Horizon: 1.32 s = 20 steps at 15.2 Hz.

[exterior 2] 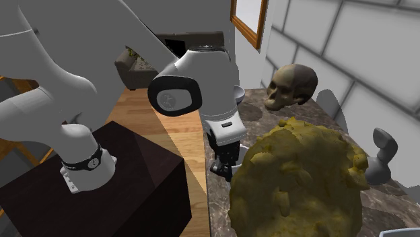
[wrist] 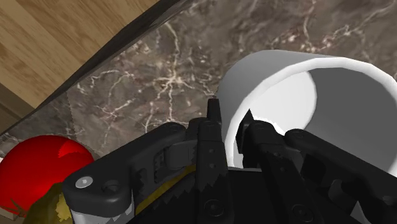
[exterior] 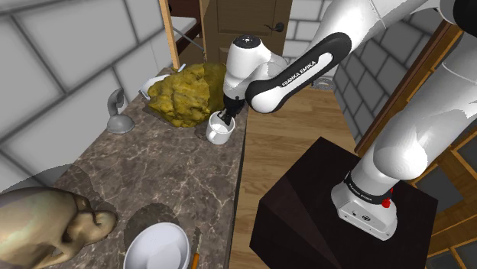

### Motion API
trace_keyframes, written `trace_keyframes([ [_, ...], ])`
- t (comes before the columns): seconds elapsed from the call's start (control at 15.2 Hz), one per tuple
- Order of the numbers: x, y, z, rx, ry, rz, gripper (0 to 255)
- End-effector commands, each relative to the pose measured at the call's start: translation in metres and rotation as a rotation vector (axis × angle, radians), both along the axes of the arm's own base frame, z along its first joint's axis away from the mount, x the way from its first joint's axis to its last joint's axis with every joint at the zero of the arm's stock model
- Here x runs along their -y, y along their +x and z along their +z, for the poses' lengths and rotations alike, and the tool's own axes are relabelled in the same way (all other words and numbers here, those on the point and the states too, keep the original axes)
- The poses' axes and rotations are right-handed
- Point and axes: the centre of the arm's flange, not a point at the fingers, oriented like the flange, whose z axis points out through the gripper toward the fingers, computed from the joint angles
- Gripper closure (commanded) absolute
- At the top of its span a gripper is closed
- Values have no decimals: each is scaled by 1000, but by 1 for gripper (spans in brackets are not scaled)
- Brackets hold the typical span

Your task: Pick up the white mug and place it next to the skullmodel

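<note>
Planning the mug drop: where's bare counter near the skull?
Free: bare marble counter bordered by skull, white bowl, grey hooked piece and yellow lump. Crowded: white mug between lump and counter's edge, gripper on its rim.

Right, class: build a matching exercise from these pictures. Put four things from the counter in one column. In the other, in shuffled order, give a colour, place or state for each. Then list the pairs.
Column A
1. white mug
2. skull
3. bowl
4. lumpy mass

Column B
a. yellow
b. its wall between the jaws
c. brownish, at the shoulder view's lower left
d. empty, close beside the skull

Pairs: 1-b, 2-c, 3-d, 4-a
</note>
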Motion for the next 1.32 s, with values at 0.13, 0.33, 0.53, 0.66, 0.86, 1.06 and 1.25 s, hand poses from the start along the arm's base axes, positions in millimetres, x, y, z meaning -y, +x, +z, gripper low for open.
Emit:
trace_keyframes([
  [0.13,0,0,10,0,0,0,255],
  [0.33,0,0,26,0,0,0,255],
  [0.53,0,0,42,0,0,0,255],
  [0.66,0,0,53,0,0,0,255],
  [0.86,0,0,69,0,0,0,255],
  [1.06,0,0,84,0,0,0,255],
  [1.25,0,0,100,0,0,0,255],
])
